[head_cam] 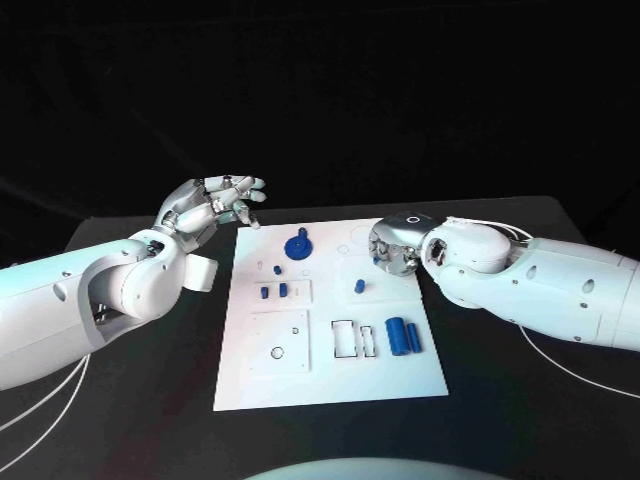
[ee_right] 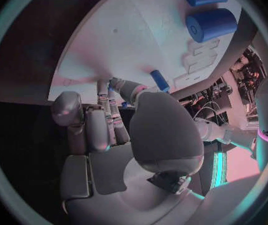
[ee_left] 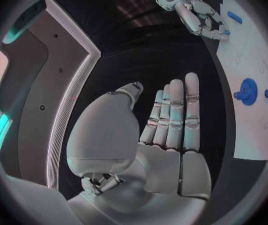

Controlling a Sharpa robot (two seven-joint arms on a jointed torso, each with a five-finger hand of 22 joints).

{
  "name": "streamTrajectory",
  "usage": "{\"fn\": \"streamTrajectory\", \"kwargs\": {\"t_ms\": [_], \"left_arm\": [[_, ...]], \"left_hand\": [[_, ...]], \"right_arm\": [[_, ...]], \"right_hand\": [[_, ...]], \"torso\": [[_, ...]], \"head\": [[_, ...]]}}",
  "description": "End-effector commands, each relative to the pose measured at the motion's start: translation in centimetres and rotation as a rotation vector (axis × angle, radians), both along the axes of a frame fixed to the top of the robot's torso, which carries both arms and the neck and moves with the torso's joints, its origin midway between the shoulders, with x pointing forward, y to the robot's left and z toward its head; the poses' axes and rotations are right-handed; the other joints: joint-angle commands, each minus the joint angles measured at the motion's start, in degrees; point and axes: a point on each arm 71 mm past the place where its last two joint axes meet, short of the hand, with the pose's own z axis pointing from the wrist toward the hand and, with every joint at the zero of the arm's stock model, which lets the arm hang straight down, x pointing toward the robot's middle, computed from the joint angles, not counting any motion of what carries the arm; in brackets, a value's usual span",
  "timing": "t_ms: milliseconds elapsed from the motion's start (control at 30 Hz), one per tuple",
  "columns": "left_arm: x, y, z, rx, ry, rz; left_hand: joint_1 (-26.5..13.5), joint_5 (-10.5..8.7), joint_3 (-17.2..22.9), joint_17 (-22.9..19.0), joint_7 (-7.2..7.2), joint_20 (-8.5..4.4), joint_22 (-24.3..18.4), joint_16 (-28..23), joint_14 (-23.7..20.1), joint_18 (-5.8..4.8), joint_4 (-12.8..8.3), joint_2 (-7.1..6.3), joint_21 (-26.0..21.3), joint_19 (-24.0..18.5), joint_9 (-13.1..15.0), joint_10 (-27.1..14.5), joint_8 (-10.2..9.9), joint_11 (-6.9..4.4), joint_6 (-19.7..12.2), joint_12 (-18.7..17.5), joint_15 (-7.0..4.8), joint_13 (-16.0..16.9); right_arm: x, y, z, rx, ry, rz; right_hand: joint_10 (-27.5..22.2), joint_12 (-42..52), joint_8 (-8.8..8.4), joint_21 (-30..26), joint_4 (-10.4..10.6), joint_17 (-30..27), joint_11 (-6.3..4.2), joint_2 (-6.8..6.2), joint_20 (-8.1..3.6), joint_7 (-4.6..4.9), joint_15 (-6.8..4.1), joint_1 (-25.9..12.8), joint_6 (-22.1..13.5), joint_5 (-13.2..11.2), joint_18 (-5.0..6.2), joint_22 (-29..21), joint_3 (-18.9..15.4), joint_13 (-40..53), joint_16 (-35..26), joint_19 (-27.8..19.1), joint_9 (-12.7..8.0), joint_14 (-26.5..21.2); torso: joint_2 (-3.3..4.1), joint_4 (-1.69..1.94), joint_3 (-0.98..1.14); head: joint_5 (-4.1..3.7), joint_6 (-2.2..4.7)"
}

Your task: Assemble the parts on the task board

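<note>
Blue parts: several lie on the white task board (head_cam: pixel 335 385); a round disc part (head_cam: pixel 299 245) sits toward 12 o'clock on the plate, a small peg (head_cam: pixel 361 286) right of centre, two cylinders (head_cam: pixel 401 335) at about 4 o'clock.
Board: flat in the middle of the black table (head_cam: pixel 147 400), with empty outlined recesses near its centre.
Step in hand: judged to be the right hand closing on a small blue piece between its thumb and fingertips.
Doing it well: close thumb and fingertip on the piece's sides, lift clear before carrying it to a recess; keep the palm off the neighbouring pieces.
Right hand (head_cam: pixel 395 243): over the board's 1 o'clock corner, palm turned down toward the plate; in the right wrist view its fingers (ee_right: pixel 103 120) curl close to the small piece, but whether they grip it I cannot tell.
Left hand (head_cam: pixel 212 205): held off the board's 11 o'clock corner, raised, fingers (ee_left: pixel 178 112) straight and together, holding nothing.
</note>
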Motion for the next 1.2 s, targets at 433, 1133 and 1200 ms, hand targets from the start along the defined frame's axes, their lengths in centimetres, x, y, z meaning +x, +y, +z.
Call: {"fn": "streamTrajectory", "kwargs": {"t_ms": [433, 1133, 1200], "left_arm": [[0.0, -0.1, 0.0, -0.009, 0.01, -0.017], [-0.1, -0.1, -0.1, -0.004, 0.019, -0.02], [-0.1, -0.1, -0.1, -0.003, 0.019, -0.019]], "left_hand": [[1.5, -0.18, -0.5, -0.2, 0.1, 0.11, -0.3, 0.5, -0.8, 0.74, -0.5, 0.16, -0.7, 0.4, -0.1, -1.2, 0.2, 0.1, -0.7, 0.4, 0.07, 0.1], [2.2, -0.13, -0.5, -0.2, 0.21, 0.19, -0.5, 0.5, -1.2, 0.72, -0.7, 0.37, -1.0, 0.4, -0.2, -1.9, 0.1, 0.23, -1.0, 0.4, 0.19, 0.1], [2.2, -0.13, -0.5, -0.2, 0.21, 0.19, -0.5, 0.5, -1.2, 0.72, -0.7, 0.37, -1.0, 0.4, -0.2, -1.9, 0.1, 0.23, -1.0, 0.4, 0.19, 0.1]], "right_arm": [[-0.6, 0.7, -1.5, -0.029, 0.031, 0.015], [-0.7, 1.1, -1.1, 0.007, -0.024, 0.025], [-0.7, 1.1, -1.0, 0.013, -0.03, 0.026]], "right_hand": [[1.1, 0.2, 0.75, 0.7, -0.7, 0.2, -0.26, 0.94, -0.35, -0.31, -0.67, 0.2, 1.0, -0.8, -0.76, 0.8, 0.7, 0.6, 0.7, 0.2, 0.9, 2.1], [2.3, 0.2, 1.66, 1.5, -0.5, 0.7, -0.74, 1.38, -0.6, -0.92, -1.0, -0.5, 1.8, -0.9, -0.94, 2.1, 0.8, 1.2, 1.2, 0.6, 1.9, 2.2], [2.3, 0.2, 1.69, 1.6, -0.5, 0.7, -0.77, 1.42, -0.62, -0.94, -1.02, -0.5, 1.8, -0.9, -0.94, 2.1, 0.8, 1.2, 1.2, 0.6, 1.9, 2.1]], "torso": [[-0.01, 0.0, -0.09], [-0.03, 0.01, -0.04], [-0.01, 0.05, -0.02]], "head": [[-0.07, -0.28], [0.34, -0.32], [0.37, -0.28]]}}
